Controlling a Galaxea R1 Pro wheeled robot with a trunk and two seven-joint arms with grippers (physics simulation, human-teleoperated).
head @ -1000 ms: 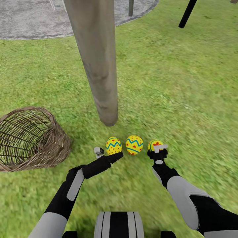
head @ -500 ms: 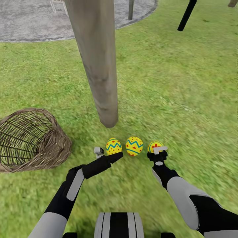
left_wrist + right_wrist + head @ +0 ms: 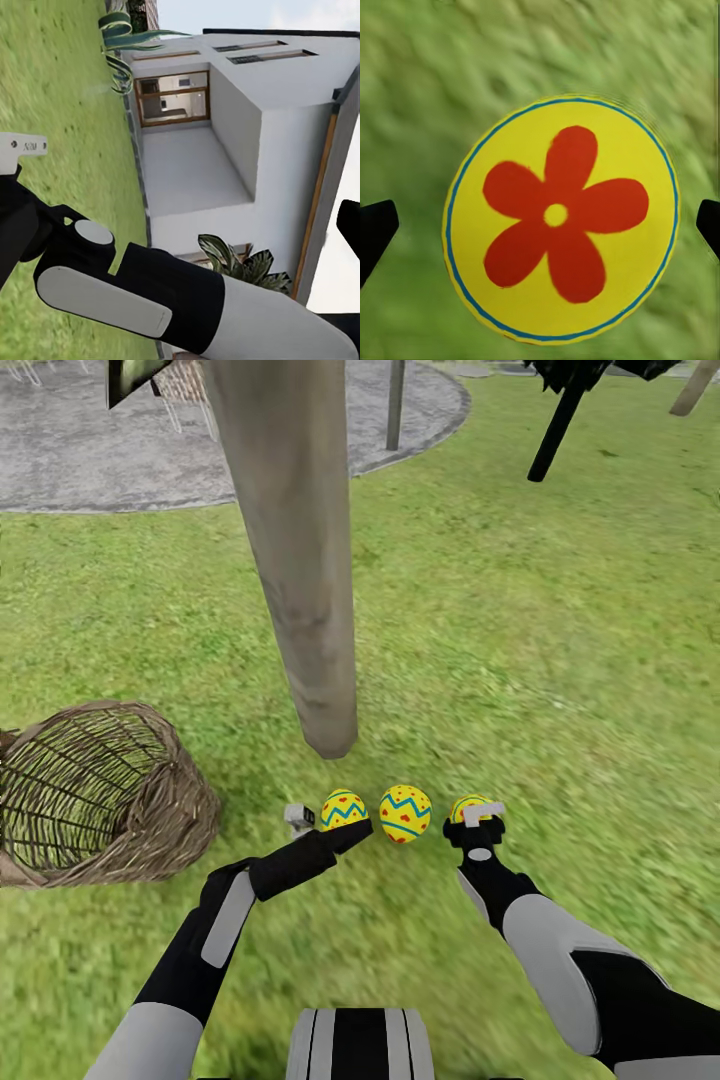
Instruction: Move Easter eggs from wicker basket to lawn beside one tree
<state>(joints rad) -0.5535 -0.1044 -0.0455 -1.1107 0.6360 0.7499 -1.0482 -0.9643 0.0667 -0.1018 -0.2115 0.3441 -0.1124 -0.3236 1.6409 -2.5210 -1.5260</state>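
Note:
Three yellow Easter eggs lie in a row on the lawn (image 3: pixel 560 660), just in front of the foot of the tree (image 3: pixel 305 580): a left egg (image 3: pixel 343 808), a middle egg (image 3: pixel 405 812) and a right egg (image 3: pixel 466 806). My right gripper (image 3: pixel 478 816) hangs open over the right egg (image 3: pixel 559 217), whose red flower faces it, with a fingertip (image 3: pixel 375 232) on each side and apart from it. My left gripper (image 3: pixel 355 828) is open beside the left egg and holds nothing. The wicker basket (image 3: pixel 95 795) stands tilted at the left, with no eggs showing inside.
A grey round patio (image 3: pixel 100 450) lies behind the tree, with a thin post (image 3: pixel 396 400) at its edge. A slim black conifer trunk (image 3: pixel 557 430) stands at the back right. My right forearm (image 3: pixel 135 292) crosses the left wrist view before a white house (image 3: pixel 202 172).
The scene has slid downward but my arms have not, so the head camera and arms have tilted up together. Eggs and basket keep their places relative to each other, but in the picture they sit lower against both grippers.

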